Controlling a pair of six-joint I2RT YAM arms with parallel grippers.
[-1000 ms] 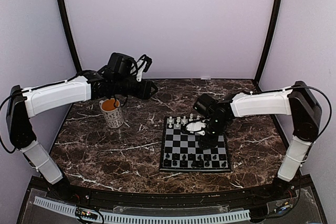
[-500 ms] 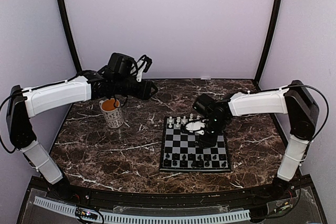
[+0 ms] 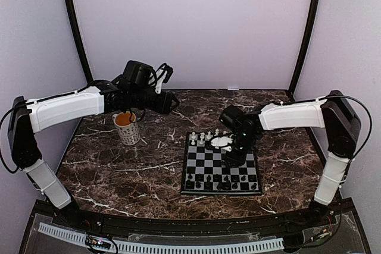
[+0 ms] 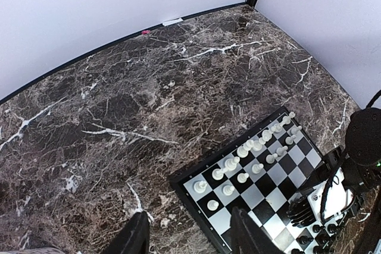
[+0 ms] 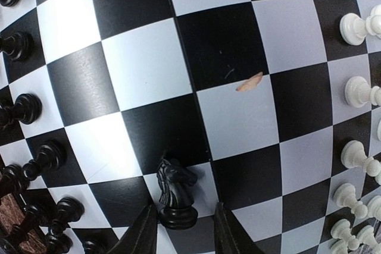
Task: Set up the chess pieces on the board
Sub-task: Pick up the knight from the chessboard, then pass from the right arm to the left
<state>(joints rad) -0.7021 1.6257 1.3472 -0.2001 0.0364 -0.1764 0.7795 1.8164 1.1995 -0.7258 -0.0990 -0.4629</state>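
Observation:
The board (image 3: 183, 173) lies right of the table's middle. White pieces (image 3: 205, 137) stand along its far rows and black pieces (image 3: 220, 184) along its near rows. My right gripper (image 3: 229, 160) is low over the board's right half. In the right wrist view it (image 5: 181, 230) is open around a black knight (image 5: 177, 194), which stands upright on the board (image 5: 149, 63); its base touches the left finger, with a gap to the right one. My left gripper (image 3: 169, 100) is open and empty, high above the table (image 4: 189, 239), left of the board (image 4: 271, 191).
A white mug (image 3: 127, 128) with an orange inside stands at the left under the left arm. A small orange speck (image 5: 249, 81) lies on a middle square. White pieces (image 5: 357, 93) line the right and black pieces (image 5: 24, 108) the left of the right wrist view.
My right gripper has shifted slightly left and back over the board. The left arm has not moved.

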